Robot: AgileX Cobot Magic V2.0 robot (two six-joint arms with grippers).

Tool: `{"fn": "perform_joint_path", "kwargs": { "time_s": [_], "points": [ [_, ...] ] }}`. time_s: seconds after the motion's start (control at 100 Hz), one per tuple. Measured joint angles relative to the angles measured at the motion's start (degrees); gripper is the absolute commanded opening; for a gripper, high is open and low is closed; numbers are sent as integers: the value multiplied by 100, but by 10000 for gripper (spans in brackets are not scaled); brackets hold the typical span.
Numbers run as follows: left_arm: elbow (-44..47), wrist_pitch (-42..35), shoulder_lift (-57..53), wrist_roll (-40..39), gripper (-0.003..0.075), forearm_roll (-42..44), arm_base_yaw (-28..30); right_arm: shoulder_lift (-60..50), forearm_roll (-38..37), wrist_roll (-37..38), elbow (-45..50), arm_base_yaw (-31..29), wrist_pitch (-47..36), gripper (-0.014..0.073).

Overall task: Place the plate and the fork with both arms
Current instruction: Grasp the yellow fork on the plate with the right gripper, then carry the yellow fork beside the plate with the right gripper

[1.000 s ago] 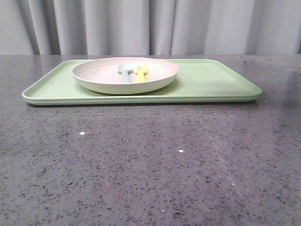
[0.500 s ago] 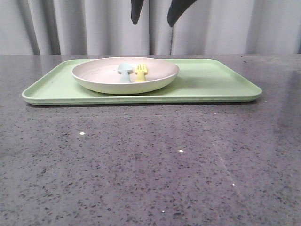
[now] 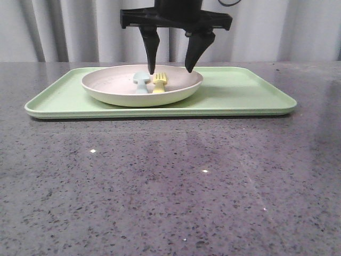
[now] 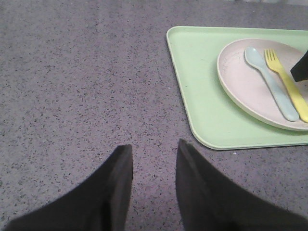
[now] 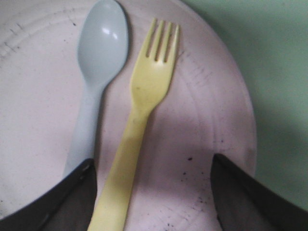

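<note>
The pinkish-white plate (image 3: 112,92) sits on the left half of a light-green tray (image 3: 240,90). The yellow fork (image 3: 160,82) lies in the plate, tines toward the back. My right gripper (image 3: 170,71) hangs open just above the plate. In the right wrist view its fingers (image 5: 153,161) straddle the fork's handle (image 5: 144,96) without touching it, over the plate (image 5: 38,120). My left gripper (image 4: 154,144) is open and empty over bare table, off the tray's corner (image 4: 202,96). The left wrist view also shows the plate (image 4: 240,82) and fork (image 4: 288,82).
A pale blue spoon (image 3: 141,81) lies in the plate beside the fork, close to one right finger in the right wrist view (image 5: 98,62). The tray's right half holds nothing. Dark speckled tabletop (image 3: 170,186) spreads in front; grey curtain behind.
My right gripper has come down from the top of the front view, open, to just above the plate over the fork. Plate, fork and spoon have not moved.
</note>
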Motion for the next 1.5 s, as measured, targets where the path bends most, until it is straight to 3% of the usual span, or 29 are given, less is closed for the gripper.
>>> {"fn": "perform_joint_path", "kwargs": {
  "time_s": [0.48, 0.55, 0.77, 0.81, 1.1, 1.5],
  "points": [
    [0, 0, 0, 0, 230, 11, 10, 342, 31, 43, -32, 0, 45, 484],
    [0, 0, 0, 0, 230, 11, 10, 342, 31, 43, -46, 0, 45, 392],
    [0, 0, 0, 0, 230, 11, 10, 364, 66, 48, -46, 0, 55, -34],
    [0, 0, 0, 0, 230, 11, 10, 364, 66, 48, -46, 0, 55, -75],
    [0, 0, 0, 0, 230, 11, 10, 321, 52, 57, -55, 0, 84, -68],
    [0, 31, 0, 0, 230, 11, 10, -407, -661, 57, -55, -201, 202, -68]
  ]
}}
